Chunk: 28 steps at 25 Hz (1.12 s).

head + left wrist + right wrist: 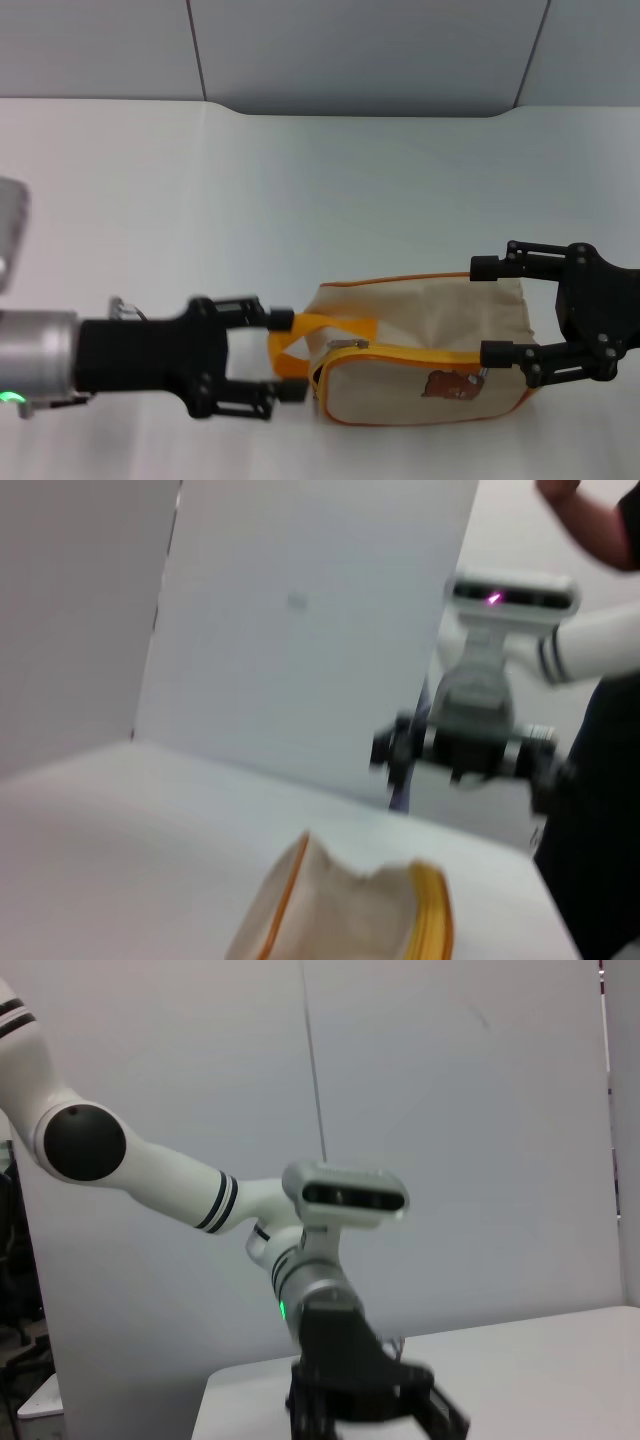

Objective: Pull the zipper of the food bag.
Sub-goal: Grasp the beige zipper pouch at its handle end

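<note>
You see the food bag (425, 345) lying on the white desk (300, 200), between the two grippers. Your left gripper (285, 355) stands at the end of the bag with the orange loop handle (320, 325); its fingers are spread apart, one on each side of the handle, and they do not close on it. Your right gripper (487, 311) is at the opposite end, fingers also apart, one at the bag's far top corner and one beside the zipper (483, 372). The zipper's silver tab is near the orange handle, at the left gripper's end of the bag.
</note>
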### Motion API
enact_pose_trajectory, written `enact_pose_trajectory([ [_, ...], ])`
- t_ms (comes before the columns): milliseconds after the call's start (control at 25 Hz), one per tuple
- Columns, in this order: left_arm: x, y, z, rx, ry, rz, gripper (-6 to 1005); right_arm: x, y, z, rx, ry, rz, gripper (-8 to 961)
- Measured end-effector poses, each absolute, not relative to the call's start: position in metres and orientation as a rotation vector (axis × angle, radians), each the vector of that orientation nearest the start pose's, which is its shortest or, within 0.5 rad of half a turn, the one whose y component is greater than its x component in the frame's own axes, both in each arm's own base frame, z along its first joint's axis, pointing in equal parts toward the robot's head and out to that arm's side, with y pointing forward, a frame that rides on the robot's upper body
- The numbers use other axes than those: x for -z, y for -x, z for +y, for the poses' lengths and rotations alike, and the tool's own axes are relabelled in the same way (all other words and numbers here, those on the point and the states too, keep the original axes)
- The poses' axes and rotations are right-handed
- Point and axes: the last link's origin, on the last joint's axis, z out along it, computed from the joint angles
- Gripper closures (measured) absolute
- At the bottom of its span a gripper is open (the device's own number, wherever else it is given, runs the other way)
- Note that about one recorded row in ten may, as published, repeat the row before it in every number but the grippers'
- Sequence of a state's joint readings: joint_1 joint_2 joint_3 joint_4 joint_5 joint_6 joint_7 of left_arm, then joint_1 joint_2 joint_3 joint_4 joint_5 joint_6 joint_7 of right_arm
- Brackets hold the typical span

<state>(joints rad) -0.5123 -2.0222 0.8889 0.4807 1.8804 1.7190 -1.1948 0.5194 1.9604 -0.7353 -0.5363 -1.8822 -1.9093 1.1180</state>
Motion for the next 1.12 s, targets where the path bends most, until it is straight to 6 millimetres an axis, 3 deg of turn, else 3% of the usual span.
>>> enact_pose_trajectory([
  [200,0.048,0.261,0.282,0.726,3.023,-0.506,216,-0.035,-0.255,0.292,-0.989,2.907,0.212,113],
  [360,0.064,0.261,0.296,0.655,2.978,-0.527,221,-0.035,-0.256,0.292,-0.987,2.906,0.213,113],
  [680,0.064,0.26,0.318,0.634,2.851,-0.52,231,-0.035,-0.257,0.29,-0.988,2.904,0.228,112],
  [1080,0.072,0.256,0.317,0.622,2.877,-0.47,244,-0.034,-0.259,0.29,-0.992,2.885,0.245,112],
  [1120,0.073,0.256,0.318,0.621,2.877,-0.467,306,-0.034,-0.259,0.29,-0.992,2.885,0.245,112],
])
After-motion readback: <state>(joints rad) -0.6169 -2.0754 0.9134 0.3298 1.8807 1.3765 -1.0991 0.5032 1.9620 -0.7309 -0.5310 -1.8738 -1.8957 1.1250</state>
